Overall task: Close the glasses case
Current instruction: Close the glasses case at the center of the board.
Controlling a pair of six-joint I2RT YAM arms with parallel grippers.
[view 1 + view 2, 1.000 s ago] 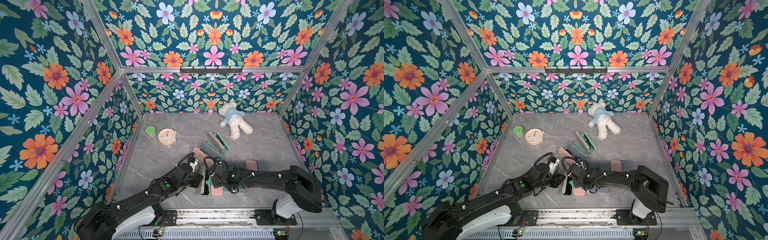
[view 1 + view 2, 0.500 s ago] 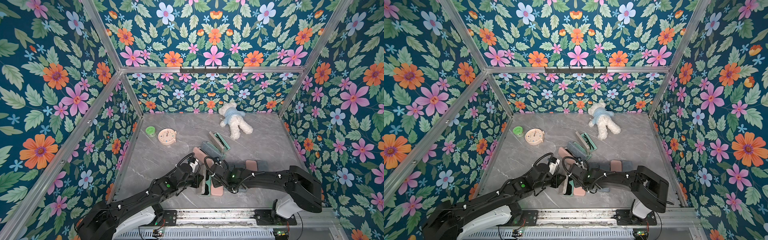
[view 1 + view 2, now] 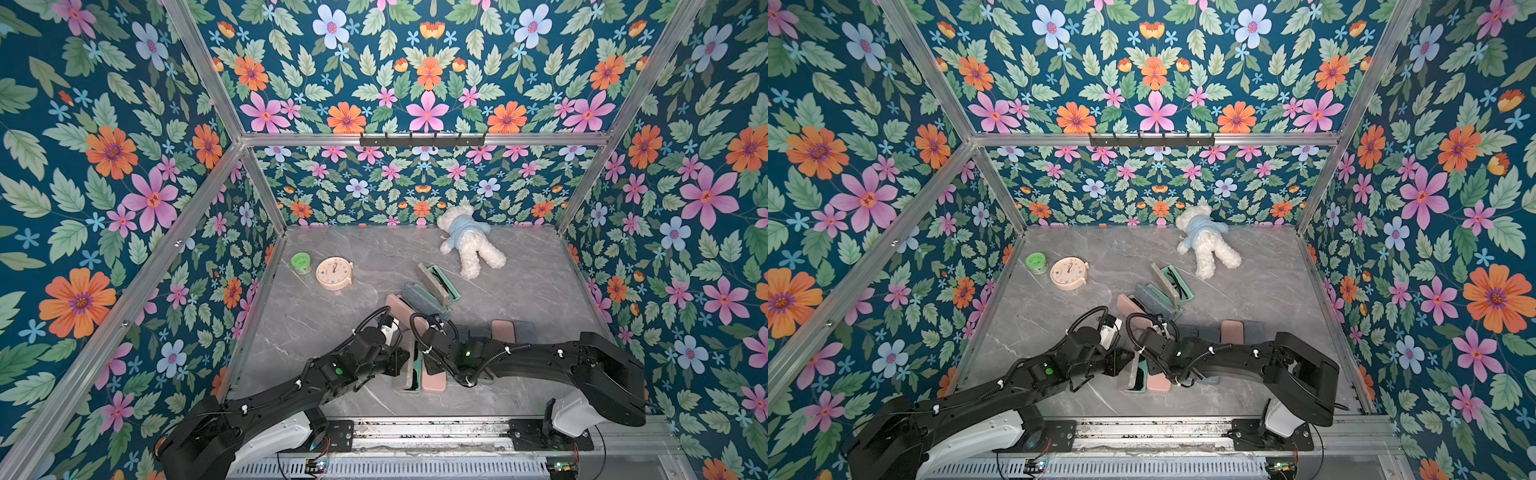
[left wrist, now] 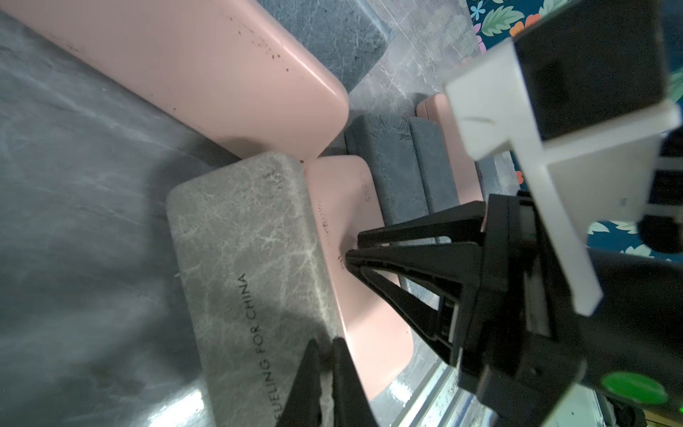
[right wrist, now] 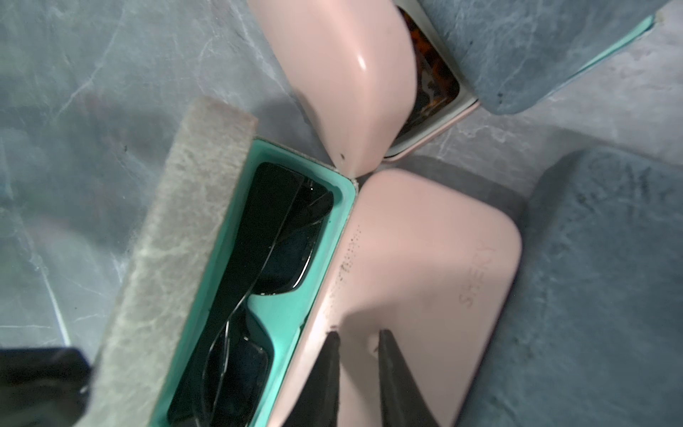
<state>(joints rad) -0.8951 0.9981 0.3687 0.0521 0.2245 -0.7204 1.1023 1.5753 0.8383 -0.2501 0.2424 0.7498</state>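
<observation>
Sunglasses (image 5: 281,236) lay dark in the green-lined tray of the glasses case (image 5: 284,318). The case sat near the front edge of the table (image 3: 332,316), touching a closed pink case (image 5: 425,258) on its right. Its gray lid (image 4: 240,240) stood raised beside the tray, not down. The left gripper (image 4: 327,344) had its fingers pinched together with nothing between them, tips against the lid's outer face. The right gripper (image 5: 356,334) rested its tips on the pink case, fingers a narrow gap apart and gripping nothing. Farther back lay more cases (image 3: 428,299), a round clock (image 3: 334,273), a green jar (image 3: 301,262) and a white teddy bear (image 3: 469,241).
</observation>
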